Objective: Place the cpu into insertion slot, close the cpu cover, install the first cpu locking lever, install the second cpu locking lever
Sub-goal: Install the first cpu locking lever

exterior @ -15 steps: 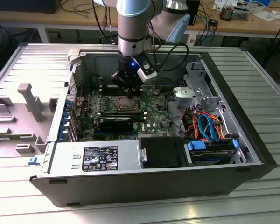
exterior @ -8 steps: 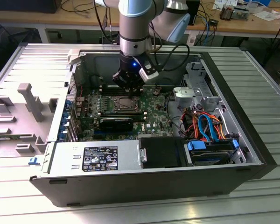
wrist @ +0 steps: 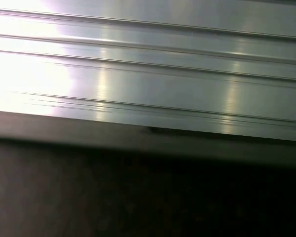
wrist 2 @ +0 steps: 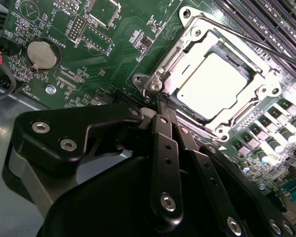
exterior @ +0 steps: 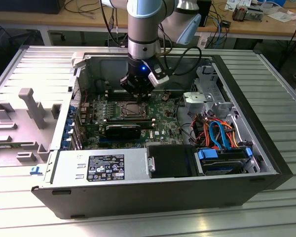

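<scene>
Inside the open computer case [exterior: 266, 148], the insertion slot [exterior: 131, 109] sits on the green board. The cpu [wrist 2: 212, 86] lies flat in it, silvery top up. The cpu cover [wrist 2: 187, 47] is down around the chip, which shows through its window. A thin wire locking lever [wrist 2: 246, 40] runs along the socket's far side. My gripper [exterior: 139, 98] hangs straight over the socket. In the second wrist view the gripper [wrist 2: 164, 106] is shut, fingertips at the socket's corner by a hinge screw [wrist 2: 154, 86], with nothing seen between them.
Long black memory slots [wrist 2: 271, 19] flank the socket, and a coin battery [wrist 2: 41, 54] sits on the board. A black card [exterior: 123, 131], power supply [exterior: 101, 167], drive cage [exterior: 222, 160] and orange and blue cables [exterior: 217, 131] fill the case. The ribbed metal table [wrist: 148, 74] surrounds it.
</scene>
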Controlling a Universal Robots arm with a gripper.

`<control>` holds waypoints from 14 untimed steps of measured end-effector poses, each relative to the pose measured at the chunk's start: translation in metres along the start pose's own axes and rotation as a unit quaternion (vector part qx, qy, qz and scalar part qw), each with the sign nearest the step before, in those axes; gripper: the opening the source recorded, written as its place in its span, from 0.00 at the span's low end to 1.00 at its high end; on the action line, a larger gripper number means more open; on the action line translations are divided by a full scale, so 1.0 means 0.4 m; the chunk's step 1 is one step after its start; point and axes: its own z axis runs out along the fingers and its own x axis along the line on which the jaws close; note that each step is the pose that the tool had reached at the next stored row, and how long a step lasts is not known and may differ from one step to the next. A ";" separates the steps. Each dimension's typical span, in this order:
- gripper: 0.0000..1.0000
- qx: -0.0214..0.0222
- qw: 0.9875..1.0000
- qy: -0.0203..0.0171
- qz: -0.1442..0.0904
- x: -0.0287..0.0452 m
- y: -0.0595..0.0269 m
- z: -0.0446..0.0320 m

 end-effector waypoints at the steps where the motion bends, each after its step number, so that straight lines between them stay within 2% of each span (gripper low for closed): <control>1: 0.11 0.000 1.000 0.000 0.000 0.000 0.000 0.000; 9: 0.11 0.000 1.000 -0.001 0.000 0.005 0.006 -0.001; 14: 0.11 0.000 1.000 -0.002 0.000 0.006 0.006 -0.015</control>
